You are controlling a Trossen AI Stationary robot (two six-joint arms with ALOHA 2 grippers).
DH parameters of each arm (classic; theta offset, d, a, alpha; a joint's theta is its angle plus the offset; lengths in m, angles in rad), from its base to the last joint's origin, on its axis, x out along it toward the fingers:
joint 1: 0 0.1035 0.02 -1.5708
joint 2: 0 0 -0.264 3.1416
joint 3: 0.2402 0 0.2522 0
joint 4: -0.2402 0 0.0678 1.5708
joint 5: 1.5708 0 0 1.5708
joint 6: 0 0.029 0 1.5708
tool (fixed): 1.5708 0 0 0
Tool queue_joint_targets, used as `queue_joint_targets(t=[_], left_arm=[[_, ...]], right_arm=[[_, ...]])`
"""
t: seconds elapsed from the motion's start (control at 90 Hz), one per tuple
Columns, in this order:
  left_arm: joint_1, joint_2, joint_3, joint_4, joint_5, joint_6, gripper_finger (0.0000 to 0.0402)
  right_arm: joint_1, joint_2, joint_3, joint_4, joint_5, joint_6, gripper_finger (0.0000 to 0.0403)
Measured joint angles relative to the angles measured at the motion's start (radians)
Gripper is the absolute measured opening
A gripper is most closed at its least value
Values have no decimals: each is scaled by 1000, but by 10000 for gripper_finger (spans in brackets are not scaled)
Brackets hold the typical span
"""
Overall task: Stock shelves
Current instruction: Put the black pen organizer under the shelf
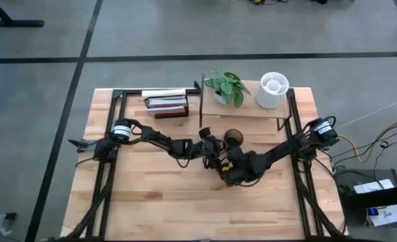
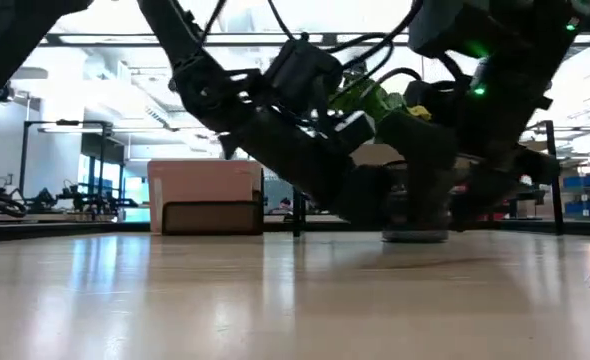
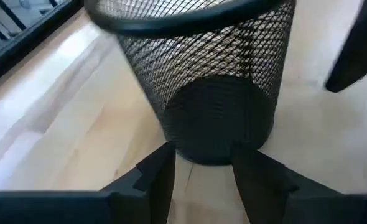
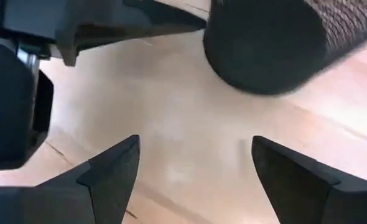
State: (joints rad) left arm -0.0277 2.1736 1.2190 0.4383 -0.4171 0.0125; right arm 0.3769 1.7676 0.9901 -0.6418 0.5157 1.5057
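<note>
Both arms meet mid-table, just in front of the shelves [image 1: 242, 115]. The shelves stand at the back edge, right of centre; a plant [image 1: 227, 87] and a white ribbed pot [image 1: 272, 90] already sit on the board. A stack of books [image 1: 166, 103] lies to the left of the unit.

Item in hand: a black mesh cup [image 3: 199, 81], upright on the table [image 1: 151, 195], close in front of the shelves. In the high view its round mouth shows between the two grippers.

Left gripper [image 3: 202, 168]: fingers apart, both just in front of the cup's base, pointing straight at it. Whether the pads touch the mesh: cannot tell. No clamp is evident.

Right gripper [image 4: 196, 168]: fingers wide apart, nothing between them. The cup's base lies ahead of and off to one side of its fingers, not in line with the gap.

Key relation: the cup's long axis is vertical and the left fingers point at it low down, so the left arm looks the better placed to close on it. The shelf board is just beyond the cup, so a lift and a short carry away from the front edge seems all that is needed.

Risk, as judged: a low grip on a tall light cup may let it tip.
</note>
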Motion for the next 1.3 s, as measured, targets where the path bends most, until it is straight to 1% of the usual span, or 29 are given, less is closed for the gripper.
queue_joint_targets(t=[0.167, 0.367, 0.556, 0.7, 0.833, 1.033, 1.3], left_arm=[[0, 28, 81, -41, 19, 54, 133], [0, 24, 92, -84, 27, 54, 134], [0, 17, 89, -210, 11, 37, 146], [0, -6, 88, -306, 7, -10, 155], [0, -47, 71, -401, -5, -46, 162], [-1, -111, 24, -527, -122, -103, 158], [-1, -197, -127, -503, -132, -254, 140]], right_arm=[[37, 0, 0, -50, 4, 78, 288], [49, 1, 0, -111, 8, 144, 308], [44, 2, 0, -114, 15, 133, 324], [34, 2, 0, -111, 42, 111, 325], [10, 2, 0, -108, 45, 54, 321], [-45, 2, 0, -108, 45, -10, 314], [-141, 2, 0, -100, 63, -116, 313]])
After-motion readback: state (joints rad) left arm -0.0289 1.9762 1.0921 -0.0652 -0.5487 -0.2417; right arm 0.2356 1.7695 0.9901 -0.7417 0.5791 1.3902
